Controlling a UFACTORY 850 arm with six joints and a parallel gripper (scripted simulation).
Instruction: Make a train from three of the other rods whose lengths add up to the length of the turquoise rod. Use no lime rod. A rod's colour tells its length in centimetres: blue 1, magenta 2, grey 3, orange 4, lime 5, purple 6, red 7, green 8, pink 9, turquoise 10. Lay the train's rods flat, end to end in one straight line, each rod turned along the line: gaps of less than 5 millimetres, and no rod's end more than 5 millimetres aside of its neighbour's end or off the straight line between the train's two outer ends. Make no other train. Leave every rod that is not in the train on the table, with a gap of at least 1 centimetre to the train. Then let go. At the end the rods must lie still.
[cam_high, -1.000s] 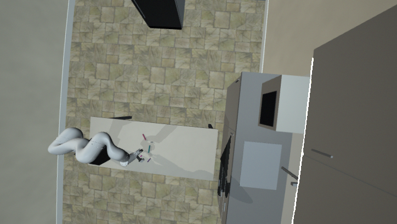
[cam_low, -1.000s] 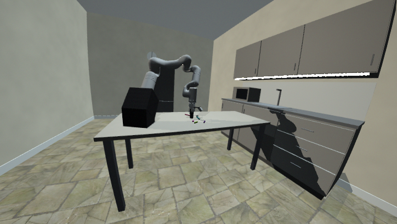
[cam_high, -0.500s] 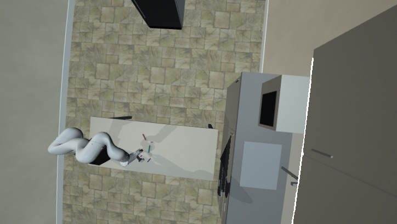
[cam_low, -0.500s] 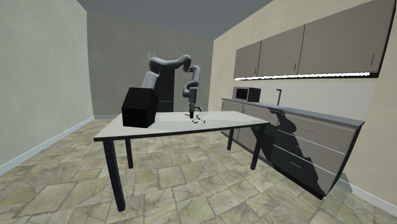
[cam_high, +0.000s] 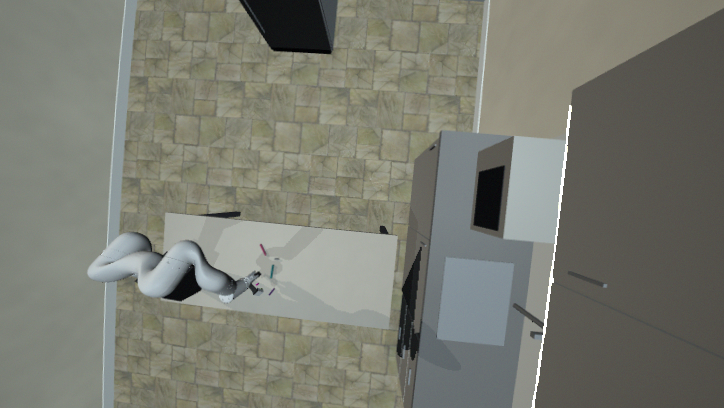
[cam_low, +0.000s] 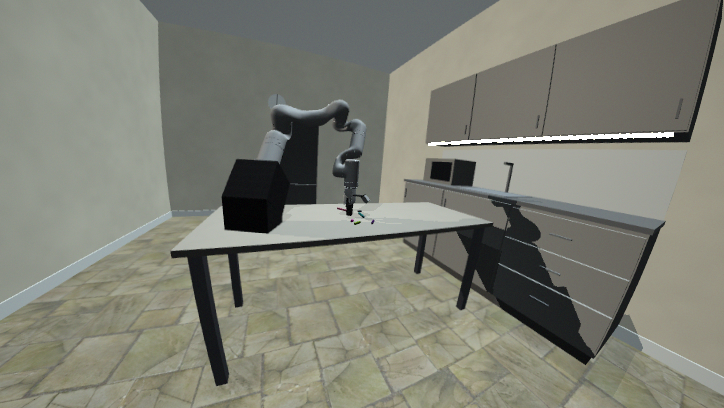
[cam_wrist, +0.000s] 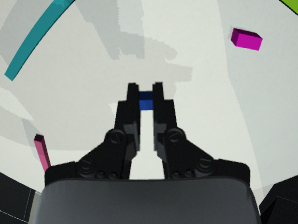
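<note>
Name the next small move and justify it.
Probably carry the blue rod toward a spot for the train, well away from the magenta rod: the gripper's fingers pinch it, and no train is laid yet.
</note>
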